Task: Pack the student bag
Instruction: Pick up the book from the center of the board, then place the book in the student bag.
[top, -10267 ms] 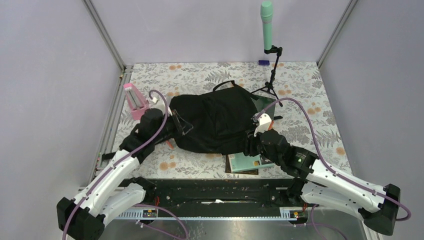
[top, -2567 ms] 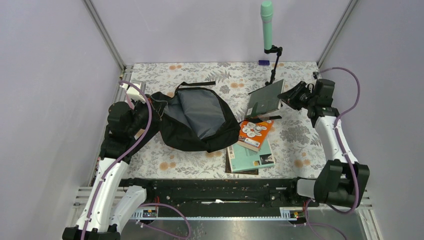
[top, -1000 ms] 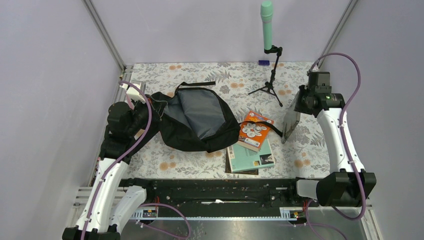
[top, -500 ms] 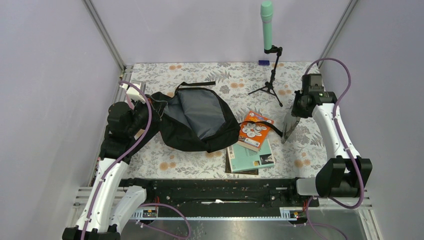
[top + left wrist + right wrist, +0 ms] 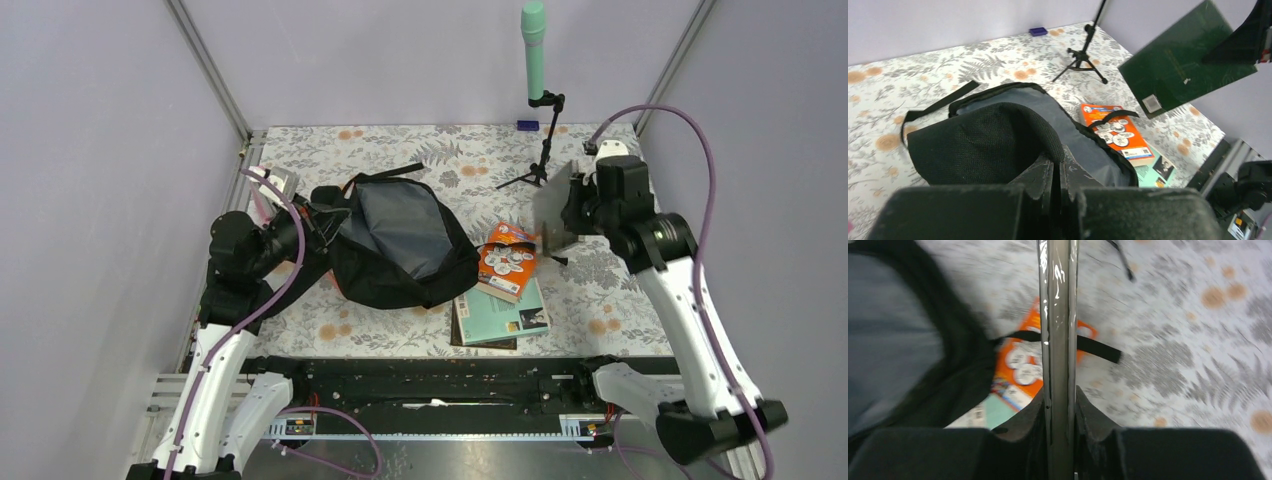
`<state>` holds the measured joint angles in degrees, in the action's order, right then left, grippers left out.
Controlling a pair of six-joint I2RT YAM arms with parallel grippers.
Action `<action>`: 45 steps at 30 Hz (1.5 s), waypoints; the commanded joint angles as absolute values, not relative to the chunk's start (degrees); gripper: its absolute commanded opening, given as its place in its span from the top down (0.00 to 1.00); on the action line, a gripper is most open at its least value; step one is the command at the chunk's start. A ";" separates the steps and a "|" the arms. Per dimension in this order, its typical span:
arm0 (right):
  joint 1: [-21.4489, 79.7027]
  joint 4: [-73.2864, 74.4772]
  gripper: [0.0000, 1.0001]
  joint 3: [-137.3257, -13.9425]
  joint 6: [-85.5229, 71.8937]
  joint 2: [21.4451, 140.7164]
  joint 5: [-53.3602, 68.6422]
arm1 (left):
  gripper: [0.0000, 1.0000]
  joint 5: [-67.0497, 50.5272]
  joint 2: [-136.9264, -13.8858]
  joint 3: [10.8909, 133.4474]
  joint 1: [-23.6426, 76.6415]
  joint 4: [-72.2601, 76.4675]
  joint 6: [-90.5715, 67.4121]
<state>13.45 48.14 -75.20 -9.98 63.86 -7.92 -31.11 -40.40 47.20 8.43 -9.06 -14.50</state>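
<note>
The student bag [image 5: 400,235] is laid on the left half of the worktop [image 5: 610,290]. Its left rim is pinched in the closed left tool [image 5: 1056,162], and the right tool [image 5: 1059,397], clamped on a dark green book [image 5: 1188,60], is held up to its right. The bag's long axis is set left to right, with the grey-lined mouth turned upward. The pinched edge is buried in black folds, and the right wrist view is blurred.

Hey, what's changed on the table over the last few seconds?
The right gripper, clamped on the dark green book, has swung it up and left toward the student bag. The left gripper, pinching the bag's rim, has shifted the opening slightly. The orange book, teal book and microphone stand stayed put.
</note>
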 commanded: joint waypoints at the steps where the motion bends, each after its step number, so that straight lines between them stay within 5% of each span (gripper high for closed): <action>1: 21.78 40.78 1.00 -79.69 -12.10 56.80 0.99 | 1.00 -42.19 -39.71 47.38 8.52 -0.26 -14.48; 11: 44.15 22.07 1.00 -75.68 -10.86 57.39 4.62 | 1.00 -43.68 -39.79 46.68 8.60 2.36 -14.95; 20: 59.31 17.16 1.00 -80.66 -1.01 67.84 -4.07 | 1.00 -44.03 -39.77 46.67 8.70 2.31 -14.94; 30: 60.73 24.86 1.00 -88.96 1.61 81.06 -30.18 | 1.00 -43.37 -39.26 46.58 8.70 2.31 -14.85; 45: 61.30 25.49 1.00 -92.22 3.37 85.43 -47.20 | 1.00 -42.50 -39.76 46.85 8.70 1.71 -14.74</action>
<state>61.54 29.71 -88.90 2.33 84.60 -32.97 -40.47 -40.53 45.89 8.43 -4.10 -14.79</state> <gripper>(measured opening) 0.227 0.013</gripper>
